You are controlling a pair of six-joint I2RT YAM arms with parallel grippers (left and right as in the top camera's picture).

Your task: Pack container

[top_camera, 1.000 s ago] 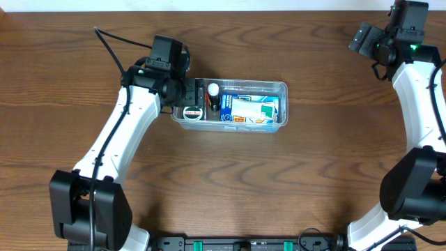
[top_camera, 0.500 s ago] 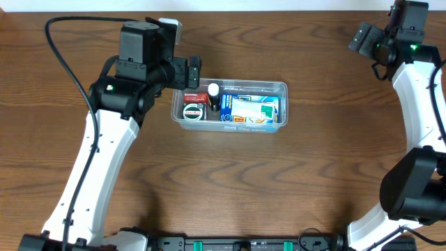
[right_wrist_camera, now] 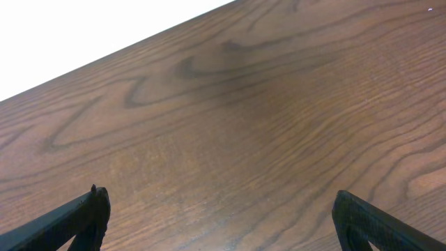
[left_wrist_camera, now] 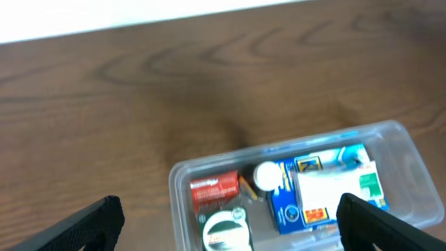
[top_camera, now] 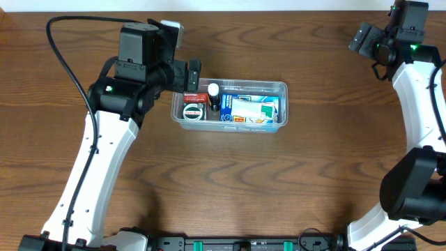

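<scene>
Container point(top_camera: 275, 84) sat mid-surface point(top_camera: 230, 181), both arms' jaws spread
Overhead: left jaws hung just beside its far-left corner. Left wrist: they gaped above it, blue box point(left_wrist_camera: 317, 192) inside. Right wrist: right jaws wide apart over the wood.

Dark-brown wood-grain table point(top_camera: 230, 181), clear container point(top_camera: 284, 104) w/ blue-white box point(top_camera: 252, 110) w/ green, red & yellow marks, red pack point(top_camera: 193, 97) at its 9 o'clock end, white cap point(top_camera: 212, 89), green-white round lid point(top_camera: 192, 112).
</scene>
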